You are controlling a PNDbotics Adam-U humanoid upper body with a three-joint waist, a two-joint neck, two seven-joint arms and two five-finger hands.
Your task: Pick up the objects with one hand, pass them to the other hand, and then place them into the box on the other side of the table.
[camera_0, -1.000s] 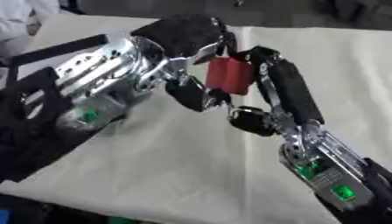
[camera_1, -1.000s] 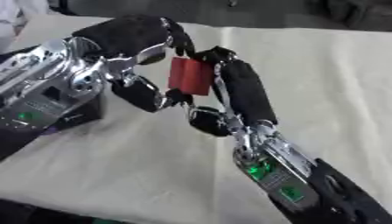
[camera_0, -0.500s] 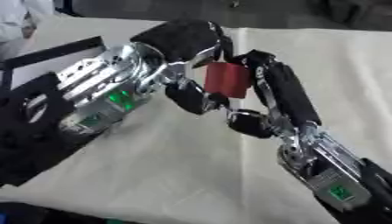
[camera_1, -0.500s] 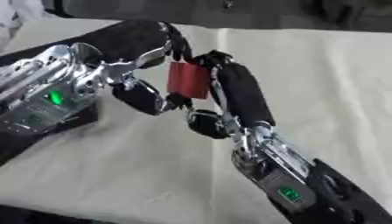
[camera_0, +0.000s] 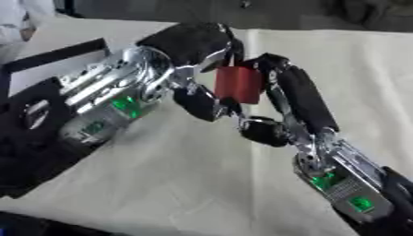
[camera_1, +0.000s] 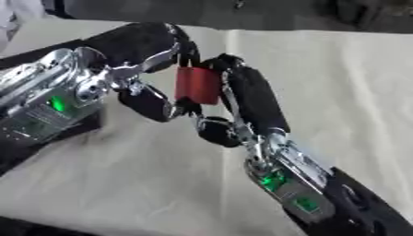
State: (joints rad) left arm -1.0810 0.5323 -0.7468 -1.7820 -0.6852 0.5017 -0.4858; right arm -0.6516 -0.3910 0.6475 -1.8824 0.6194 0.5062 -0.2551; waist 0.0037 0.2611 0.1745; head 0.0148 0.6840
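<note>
Hands meeting mid-air over the bench (camera_0: 193,184), both on the same small red block (camera_0: 239,84). Left hand (camera_0: 197,48) coming in from the upper left, fingers curled down over the top and left side of the block, one dark fingertip pressed low by its bottom-left corner. Right hand (camera_0: 294,92) reaching up from the lower right, long dark fingers (camera_1: 254,99) laid along the block's right side, thumb tucked under near the lower edge. So: clasped from both sides, neither let go, block hanging well clear of the cloth.

No brand, label or readable writing anywhere on the block or the arms. Only small green lights glowing on the silver forearm sections.

Compared with half a second back, barely any change in the clasp itself: same two-sided hold, block upright, same spot between the palms. Left forearm looks swung a bit closer to the camera and lower in the picture, but hard to separate that from a head tilt.

Further out: cream cloth covering the bench, wrinkled near the bottom. Black box (camera_0: 48,60) at the far left edge, partly hidden behind the left forearm, its dark rim showing against the cloth. Block nowhere near it yet, well apart and above the middle of the bench.
</note>
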